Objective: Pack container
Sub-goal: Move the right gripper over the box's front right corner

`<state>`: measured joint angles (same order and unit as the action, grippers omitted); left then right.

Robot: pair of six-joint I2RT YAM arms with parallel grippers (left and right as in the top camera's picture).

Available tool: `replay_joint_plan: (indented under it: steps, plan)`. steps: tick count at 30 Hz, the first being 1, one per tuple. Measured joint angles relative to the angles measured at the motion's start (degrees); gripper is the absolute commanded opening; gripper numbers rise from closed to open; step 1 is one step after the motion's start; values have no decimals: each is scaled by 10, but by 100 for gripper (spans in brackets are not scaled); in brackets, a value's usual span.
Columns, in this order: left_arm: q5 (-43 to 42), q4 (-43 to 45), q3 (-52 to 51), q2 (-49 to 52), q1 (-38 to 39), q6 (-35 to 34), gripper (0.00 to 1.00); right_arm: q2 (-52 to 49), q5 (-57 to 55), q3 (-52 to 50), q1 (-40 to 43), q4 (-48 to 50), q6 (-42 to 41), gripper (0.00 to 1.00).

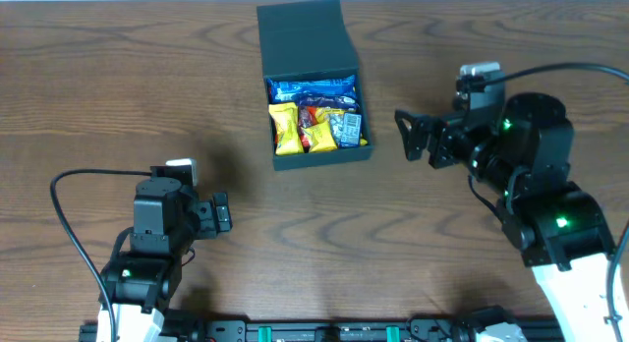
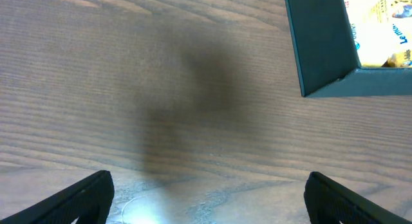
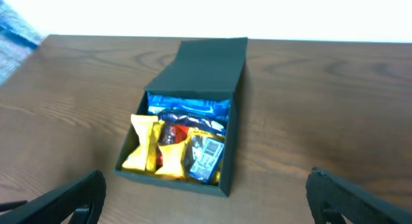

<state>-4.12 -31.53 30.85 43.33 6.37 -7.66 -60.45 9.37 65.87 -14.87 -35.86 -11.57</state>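
The container (image 1: 324,156) is a dark teal-green box at the back middle of the table, its flap lid (image 1: 305,35) standing open behind it. Several snack packets fill it: a blue one (image 1: 313,88) at the back, yellow ones (image 1: 285,128) in front. My right gripper (image 1: 408,134) is open just right of the container, pointing at it, nothing between its fingers. My left gripper (image 1: 222,212) is open over bare table, front left of the container. The left wrist view catches the container's corner (image 2: 318,50) beyond the left gripper (image 2: 209,198). The right wrist view shows the whole container (image 3: 174,177) ahead of the right gripper (image 3: 206,201).
Brown wood-grain table (image 1: 118,86) all around the container. Black cables (image 1: 69,209) loop from the cameras on top of both grippers. A white wall runs along the table's far edge (image 3: 309,38).
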Motion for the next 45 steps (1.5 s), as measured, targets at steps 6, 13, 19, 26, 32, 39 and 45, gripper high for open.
replay_joint_plan:
  steps: [6, 13, 19, 26, 32, 39, 45]
  plan:
    - [0, 1, 0, 0, 0, 0, 95, -87, -37, 67, -21, -64, 5, 99]
    - [0, 0, 0, 0, 0, 0, 95, -227, 2, 176, -25, -176, 15, 1]
    - [0, 0, 0, 0, 0, 0, 95, -332, 51, 278, -25, -206, -14, 1]
    - [0, 0, 0, 0, 0, 0, 95, -409, 115, 302, -54, -161, -87, 1]
    - [0, 0, 0, 0, 0, 0, 95, -446, 162, 302, -121, -122, -127, 1]
    - [0, 0, 0, 0, 0, 0, 95, -522, 153, 304, -170, -109, -156, 1]
    - [0, 0, 0, 0, 0, 0, 95, -574, 133, 304, -187, -130, -167, 1]
